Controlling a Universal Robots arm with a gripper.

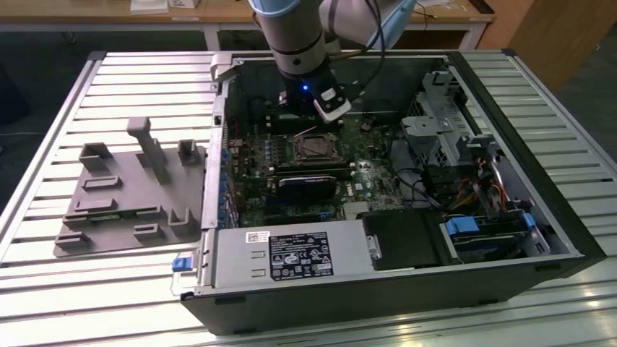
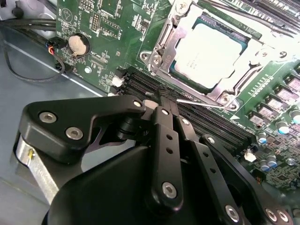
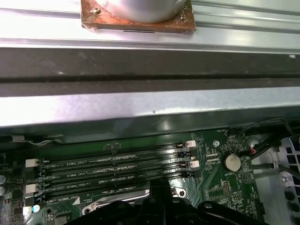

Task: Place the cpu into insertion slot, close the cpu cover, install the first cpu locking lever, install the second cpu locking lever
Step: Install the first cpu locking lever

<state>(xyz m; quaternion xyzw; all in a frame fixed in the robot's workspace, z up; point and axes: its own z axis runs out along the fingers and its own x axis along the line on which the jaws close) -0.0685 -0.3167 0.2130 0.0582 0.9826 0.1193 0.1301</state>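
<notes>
Slatted metal bench [image 1: 115, 79] is carrying an open computer [image 1: 386, 289]; chip [image 2: 211, 51] is sitting under its closed cover [image 2: 161, 58] just beyond the pinched-narrow pincer [image 2: 165, 93], whose tips are meeting a lever wire [image 2: 206, 103], seemingly not yet latched.

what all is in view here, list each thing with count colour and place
computer case: one, black, open on the slatted table
motherboard: one, green, inside the case
cpu: one, silver top, framed by the cpu cover
cpu cover: one, silvery, down around the cpu
memory slots: more than four, black, beside the cpu cover
coin cell: one, silver, on the motherboard
power supply: one, grey, at the case's near side
fixture tray: one, grey, on the table at the exterior view's left
arm: one, grey and blue, above the case
gripper: one, black, shut, tip by the memory slots
</notes>
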